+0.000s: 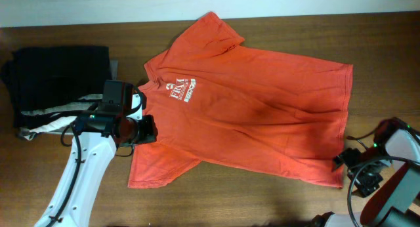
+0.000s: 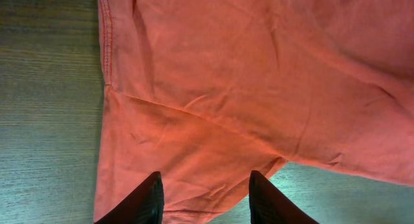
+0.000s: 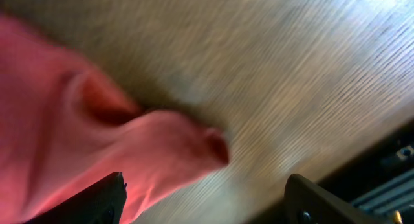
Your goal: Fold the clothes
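Observation:
The orange-red T-shirt [image 1: 256,119] lies spread out front-up on the wooden table, with its small white chest logo [image 1: 180,90] near the collar at the left. My left gripper [image 1: 149,130] is open at the shirt's near-left sleeve. In the left wrist view its two dark fingers [image 2: 206,195] straddle the sleeve cloth [image 2: 194,146]. My right gripper [image 1: 341,160] is open beside the hem corner at the right. In the right wrist view, which is blurred, its fingers [image 3: 204,191] span the tip of that corner [image 3: 162,146]. Neither holds cloth.
A pile of black folded garments [image 1: 59,76] with a white and grey piece [image 1: 52,115] lies at the left, close behind my left arm. Bare wooden table [image 1: 275,194] shows along the front. The table's far edge runs along the top.

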